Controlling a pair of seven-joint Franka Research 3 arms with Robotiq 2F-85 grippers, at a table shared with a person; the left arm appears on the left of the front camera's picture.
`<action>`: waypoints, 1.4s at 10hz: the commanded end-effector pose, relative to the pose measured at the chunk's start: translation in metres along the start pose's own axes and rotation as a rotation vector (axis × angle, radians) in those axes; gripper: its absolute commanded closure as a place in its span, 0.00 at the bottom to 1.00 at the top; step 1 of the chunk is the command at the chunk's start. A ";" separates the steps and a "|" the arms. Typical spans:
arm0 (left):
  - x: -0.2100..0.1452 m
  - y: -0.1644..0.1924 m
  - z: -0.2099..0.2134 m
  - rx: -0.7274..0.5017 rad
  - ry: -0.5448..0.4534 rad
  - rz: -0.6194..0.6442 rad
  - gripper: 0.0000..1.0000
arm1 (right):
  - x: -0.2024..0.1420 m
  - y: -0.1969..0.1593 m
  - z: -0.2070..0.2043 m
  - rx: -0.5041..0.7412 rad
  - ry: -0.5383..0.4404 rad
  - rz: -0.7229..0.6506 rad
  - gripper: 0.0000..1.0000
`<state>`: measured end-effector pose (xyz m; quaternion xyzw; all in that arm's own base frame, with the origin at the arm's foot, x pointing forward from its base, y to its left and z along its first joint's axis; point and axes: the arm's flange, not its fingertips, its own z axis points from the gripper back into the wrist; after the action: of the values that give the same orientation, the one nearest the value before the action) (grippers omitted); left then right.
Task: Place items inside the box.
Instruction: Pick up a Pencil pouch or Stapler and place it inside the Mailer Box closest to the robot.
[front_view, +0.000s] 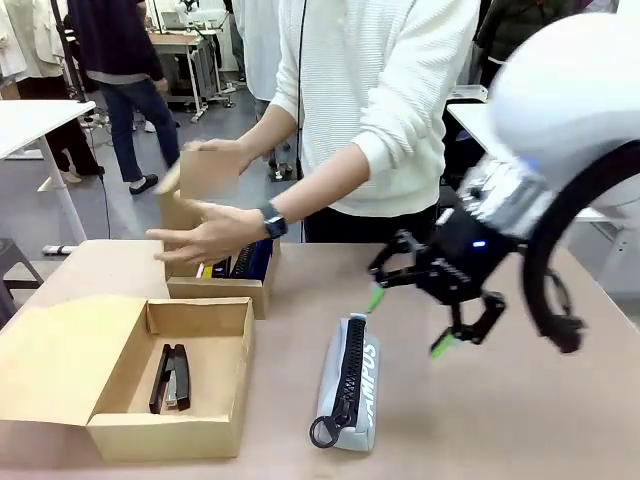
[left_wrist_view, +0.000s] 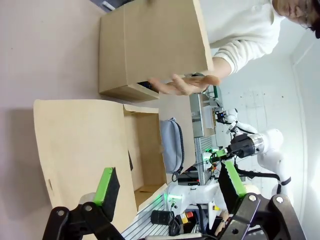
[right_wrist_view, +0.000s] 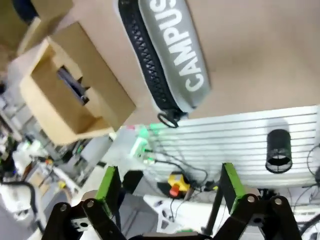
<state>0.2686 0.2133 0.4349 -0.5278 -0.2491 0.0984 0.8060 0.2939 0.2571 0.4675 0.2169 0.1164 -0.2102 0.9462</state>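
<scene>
— Front view?
— The right claw is spread and empty above the counter; the grey "CAMPUS" pouch lies just beside the open box, which holds a black stapler; a person's hand is at a second box.
— Left wrist?
— The left claw is spread and empty, short of the open box's flap.
— Right wrist?
— Fingers apart, nothing held; the pouch lies on the counter beyond them.

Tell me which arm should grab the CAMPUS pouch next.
Right. The right gripper, open, hangs close beside the grey pouch on the table; the left gripper is short of the flap of the open box, farther off.
</scene>
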 end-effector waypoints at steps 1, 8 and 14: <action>-0.001 -0.001 0.000 -0.021 -0.012 -0.014 0.00 | 0.017 0.027 -0.015 -0.145 -0.026 -0.028 0.00; -0.001 -0.001 0.000 -0.021 -0.012 -0.014 0.00 | 0.012 -0.250 0.074 0.639 0.235 -0.177 0.00; -0.001 -0.001 0.000 -0.021 -0.012 -0.014 0.00 | 0.018 -0.214 0.067 0.469 0.121 -0.068 0.00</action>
<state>0.2684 0.2135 0.4349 -0.5278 -0.2496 0.0984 0.8058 0.2675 0.0134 0.4905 0.4508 0.1552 -0.2612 0.8394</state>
